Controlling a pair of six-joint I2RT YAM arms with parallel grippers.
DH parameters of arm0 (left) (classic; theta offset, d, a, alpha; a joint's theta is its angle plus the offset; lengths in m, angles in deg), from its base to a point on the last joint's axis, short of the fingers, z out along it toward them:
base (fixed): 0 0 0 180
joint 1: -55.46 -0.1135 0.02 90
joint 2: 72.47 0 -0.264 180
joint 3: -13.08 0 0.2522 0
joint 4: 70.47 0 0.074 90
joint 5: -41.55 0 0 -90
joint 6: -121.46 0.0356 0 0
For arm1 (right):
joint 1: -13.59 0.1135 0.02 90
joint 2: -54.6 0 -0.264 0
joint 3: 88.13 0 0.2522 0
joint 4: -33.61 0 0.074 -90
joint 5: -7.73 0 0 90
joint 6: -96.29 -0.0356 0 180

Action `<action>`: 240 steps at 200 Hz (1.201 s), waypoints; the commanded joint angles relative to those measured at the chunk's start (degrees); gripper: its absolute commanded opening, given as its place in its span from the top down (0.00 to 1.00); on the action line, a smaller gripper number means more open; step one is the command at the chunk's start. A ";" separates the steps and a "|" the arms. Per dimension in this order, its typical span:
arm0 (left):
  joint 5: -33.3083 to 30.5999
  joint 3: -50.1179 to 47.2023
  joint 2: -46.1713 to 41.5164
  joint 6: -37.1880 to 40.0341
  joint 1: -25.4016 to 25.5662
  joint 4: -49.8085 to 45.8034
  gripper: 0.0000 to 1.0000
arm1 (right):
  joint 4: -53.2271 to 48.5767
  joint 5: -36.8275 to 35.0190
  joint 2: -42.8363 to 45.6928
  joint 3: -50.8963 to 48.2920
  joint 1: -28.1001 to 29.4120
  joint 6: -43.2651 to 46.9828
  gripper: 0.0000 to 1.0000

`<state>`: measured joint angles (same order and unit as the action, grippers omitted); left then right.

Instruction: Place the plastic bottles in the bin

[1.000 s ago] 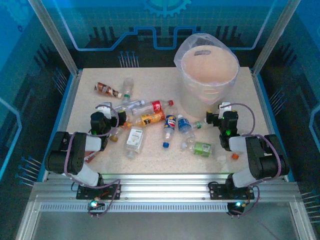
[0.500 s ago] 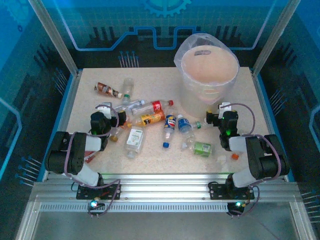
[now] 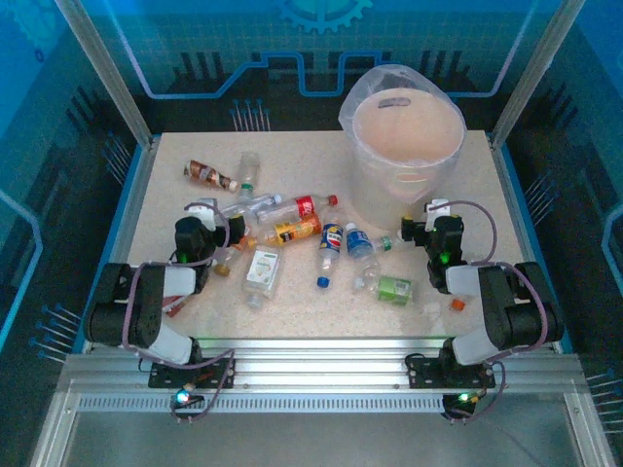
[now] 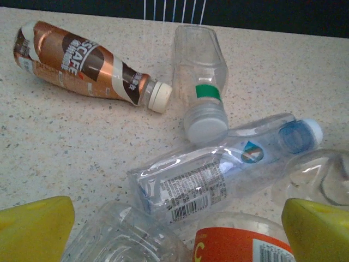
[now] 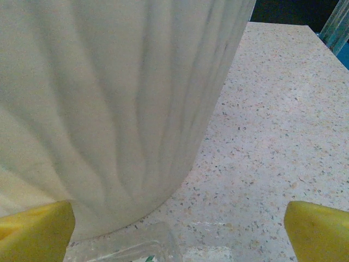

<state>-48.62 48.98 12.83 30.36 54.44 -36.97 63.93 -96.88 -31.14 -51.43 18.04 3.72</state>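
About a dozen bottles (image 3: 297, 231) lie loose mid-frame in top view, bin (image 3: 407, 146) upper right. Left tool (image 3: 201, 214) & right tool (image 3: 435, 216) both have fingers apart, holding nothing. Left wrist: clear bottle (image 4: 218, 172) touches orange-label bottle (image 4: 245, 243) at bottom edge, so grabbing one could roll its neighbours away. Right wrist: bin wall at left, v. close; a careless swing could knock it or snag the bag liner (image 3: 362, 97).

Bottles (image 3: 292, 232) strewn beside bin (image 3: 405, 156)
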 commanded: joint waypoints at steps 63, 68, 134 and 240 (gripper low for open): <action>-2.61 4.17 -17.18 -1.91 -0.41 -14.21 0.01 | -11.20 -3.21 10.15 2.99 -0.31 -2.23 0.00; -2.71 4.53 -17.93 -2.48 -0.39 -15.03 0.01 | -12.15 -3.92 11.21 2.99 -0.38 -2.34 0.00; -2.03 9.40 -33.89 -16.94 -0.30 -35.30 0.01 | -36.66 -8.94 26.69 8.43 -0.45 -9.02 0.00; 0.83 15.24 -45.07 -29.50 -0.13 -68.66 0.01 | -69.03 -11.15 33.26 22.72 2.69 -17.92 0.00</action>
<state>-49.40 60.89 -31.78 4.59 54.44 -94.28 3.97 -106.30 1.03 -31.50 19.35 -10.97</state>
